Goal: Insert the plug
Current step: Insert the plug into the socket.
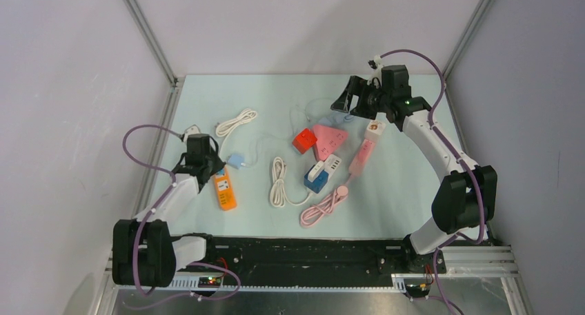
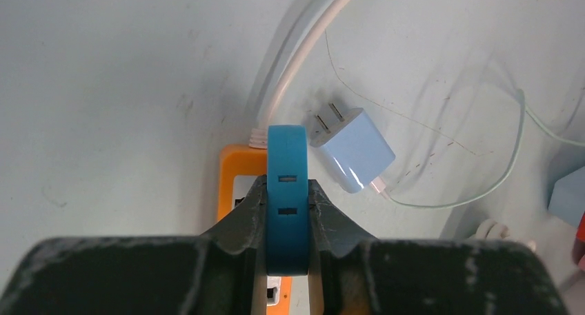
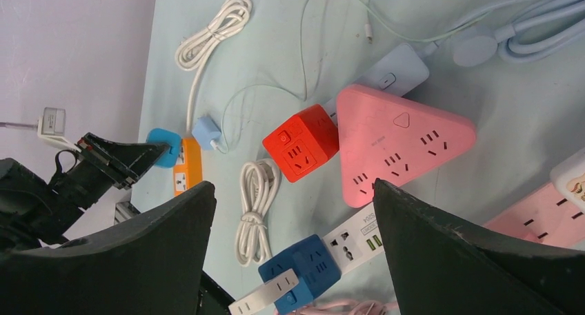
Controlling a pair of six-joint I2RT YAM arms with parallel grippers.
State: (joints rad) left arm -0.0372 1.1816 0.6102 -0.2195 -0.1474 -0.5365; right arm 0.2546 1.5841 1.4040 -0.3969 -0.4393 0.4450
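Observation:
My left gripper [image 1: 205, 165] is shut on a small blue plug [image 2: 286, 149], which has two slots on the side facing the camera. It holds the plug over the cable end of an orange power strip [image 2: 236, 169] that lies at the left of the table [image 1: 224, 189]. Whether the plug touches the strip cannot be told. The plug [image 3: 164, 147] and strip [image 3: 187, 171] also show in the right wrist view. My right gripper [image 1: 348, 98] is open and empty, raised at the back right, its jaws wide apart [image 3: 292, 191].
A light blue charger [image 2: 353, 148] with a thin cable lies just right of the plug. Mid-table lie a red cube socket [image 1: 303, 140], a pink triangular strip [image 1: 330, 137], a blue cube on a white strip [image 1: 319, 176], a pink strip [image 1: 361, 156] and coiled cables [image 1: 278, 183].

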